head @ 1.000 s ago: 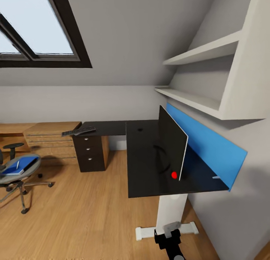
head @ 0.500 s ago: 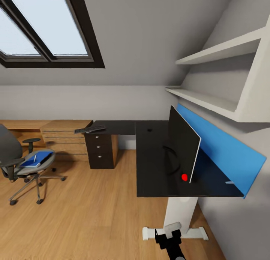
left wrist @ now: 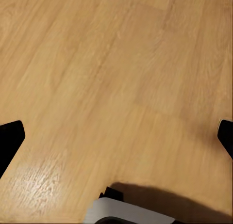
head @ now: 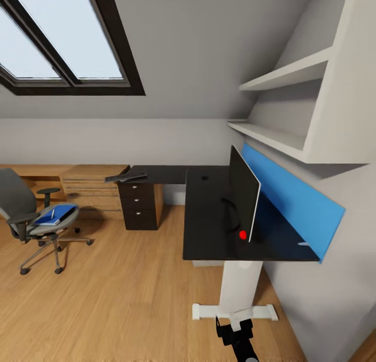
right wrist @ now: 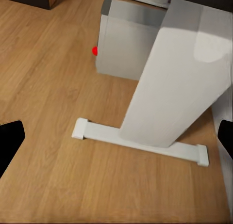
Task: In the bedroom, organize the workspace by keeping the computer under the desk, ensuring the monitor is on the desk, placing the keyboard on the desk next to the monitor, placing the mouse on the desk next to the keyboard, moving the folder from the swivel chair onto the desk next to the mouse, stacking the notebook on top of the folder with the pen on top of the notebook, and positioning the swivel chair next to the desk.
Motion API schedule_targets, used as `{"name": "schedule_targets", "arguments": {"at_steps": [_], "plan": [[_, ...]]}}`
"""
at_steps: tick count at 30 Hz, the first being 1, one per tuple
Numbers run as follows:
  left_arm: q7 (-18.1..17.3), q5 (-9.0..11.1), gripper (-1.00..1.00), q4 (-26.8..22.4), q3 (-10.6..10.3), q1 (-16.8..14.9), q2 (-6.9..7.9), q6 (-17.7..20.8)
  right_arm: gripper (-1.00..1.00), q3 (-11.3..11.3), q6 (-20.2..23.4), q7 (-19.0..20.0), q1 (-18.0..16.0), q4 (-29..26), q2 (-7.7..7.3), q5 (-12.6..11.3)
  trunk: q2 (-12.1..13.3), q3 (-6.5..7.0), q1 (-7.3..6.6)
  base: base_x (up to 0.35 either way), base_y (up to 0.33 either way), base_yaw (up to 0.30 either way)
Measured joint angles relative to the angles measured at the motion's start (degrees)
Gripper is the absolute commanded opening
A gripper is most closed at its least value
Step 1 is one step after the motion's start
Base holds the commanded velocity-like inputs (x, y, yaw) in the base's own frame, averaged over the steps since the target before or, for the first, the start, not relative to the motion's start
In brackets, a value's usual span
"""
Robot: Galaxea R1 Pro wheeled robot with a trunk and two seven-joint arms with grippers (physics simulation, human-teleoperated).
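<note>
The head view has swung a little, so the swivel chair (head: 32, 215) sits further into frame. Its seat carries the folder (head: 56, 214), well apart from both hands, whose fingers are spread wide over the floor (left wrist: 116, 88). The monitor (head: 241, 201) stands on the table (head: 209, 221).

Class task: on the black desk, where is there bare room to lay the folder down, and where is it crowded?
Free: the desk top between its front edge and the monitor, and the far wing toward the drawers. Crowded: the strip between the monitor and the blue panel, and the far end where the keyboard overhangs.
</note>
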Motion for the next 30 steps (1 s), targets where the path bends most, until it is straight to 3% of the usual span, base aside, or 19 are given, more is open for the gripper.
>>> {"name": "schedule_targets", "arguments": {"at_steps": [11, 30], "plan": [[0.0, 0.0, 1.00, 0.0, 0.0, 0.0, 0.08, 0.0, 1.00, -0.1, 0.0, -0.1, 0.0, 0.0, -0.02, -0.1, 0.0, 0.00, -0.01, -0.227, -0.149, 0.000], [0.0, 0.1, 1.00, 0.0, 0.0, 0.0, 0.08, 0.0, 1.00, -0.1, 0.0, -0.1, 0.0, -0.1, 0.01, -0.4, 0.0, 0.00, -0.03, -0.012, -0.008, 0.000]]}}
